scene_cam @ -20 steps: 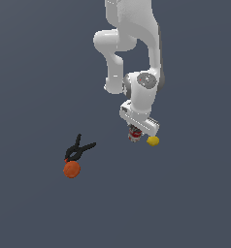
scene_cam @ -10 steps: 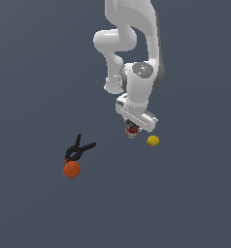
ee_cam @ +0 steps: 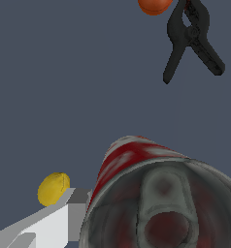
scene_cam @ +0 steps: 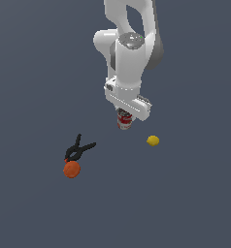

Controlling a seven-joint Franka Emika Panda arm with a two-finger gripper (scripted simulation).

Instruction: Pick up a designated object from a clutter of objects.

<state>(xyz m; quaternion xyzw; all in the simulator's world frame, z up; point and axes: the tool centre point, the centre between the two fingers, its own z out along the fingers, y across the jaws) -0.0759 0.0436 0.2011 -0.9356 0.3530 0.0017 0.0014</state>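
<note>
A: Looking at the can [scene_cam: 124, 119], it sits right under the gripper [scene_cam: 125, 115], with the lemon [scene_cam: 153, 140] near it toward the exterior view's right and the black clamp [scene_cam: 78, 148] and orange fruit [scene_cam: 72, 169] well apart from it on the other side.

B: Is it gripped?

A: I judge yes; in the wrist view the can fills the lower right of the frame and 1 finger [ee_cam: 49, 222] lies against its side, so the jaws look closed narrow on it. The second finger is hidden.

B: How to lift well?

A: Rise straight and slowly, keeping the squeeze steady so the smooth tin doesn't slip or tilt toward the lemon.

B: Any label text?

A: Only red and white bands and a grey top; no writing is readable.
</note>
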